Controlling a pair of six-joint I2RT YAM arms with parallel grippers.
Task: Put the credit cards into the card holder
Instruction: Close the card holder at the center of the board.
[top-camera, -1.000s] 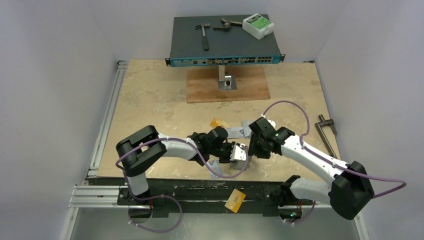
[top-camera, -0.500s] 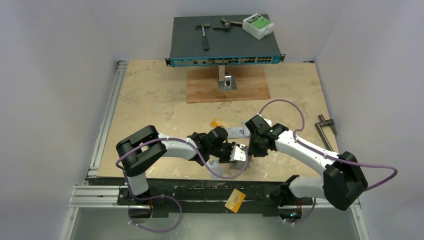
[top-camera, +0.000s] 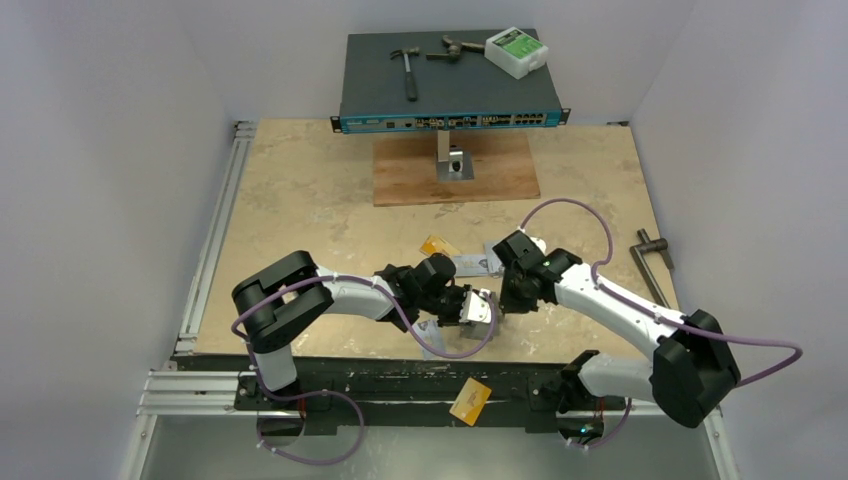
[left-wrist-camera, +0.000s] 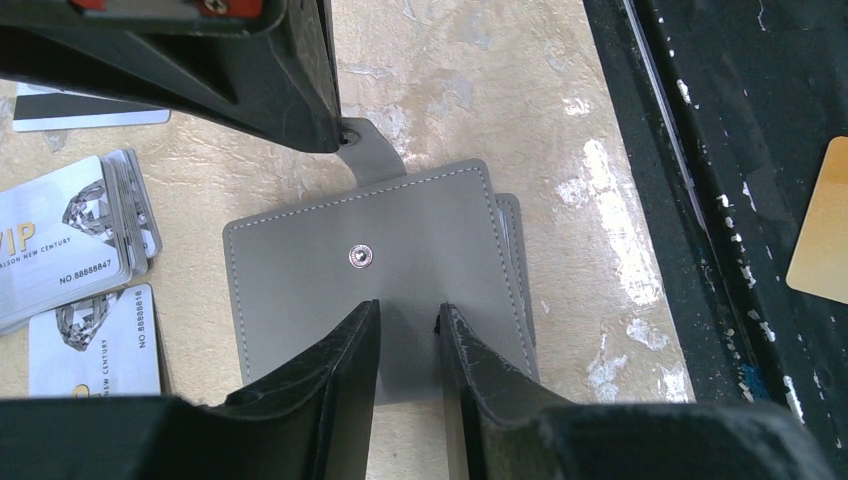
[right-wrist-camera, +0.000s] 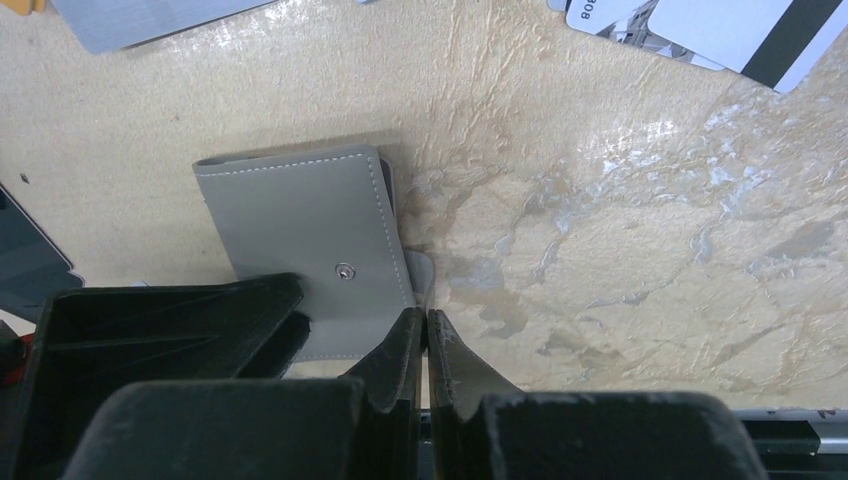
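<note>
card holder (left-wrist-camera: 430, 230) matt grey leather-like, pale stitching; snap (left-wrist-camera: 358, 257) shiny metal; tabletop (right-wrist-camera: 600, 230) rough stone-look, glossy patches.

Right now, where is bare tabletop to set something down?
Bare: left, between side rail and wooden board; right, between that board and the metal tool. Crowded: near centre, left pincer and right pincer at the card holder among credit cards.

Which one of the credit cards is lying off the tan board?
The orange-yellow card on the black rail at the near edge. The other orange card and the silver ones lie on the board itself.
</note>
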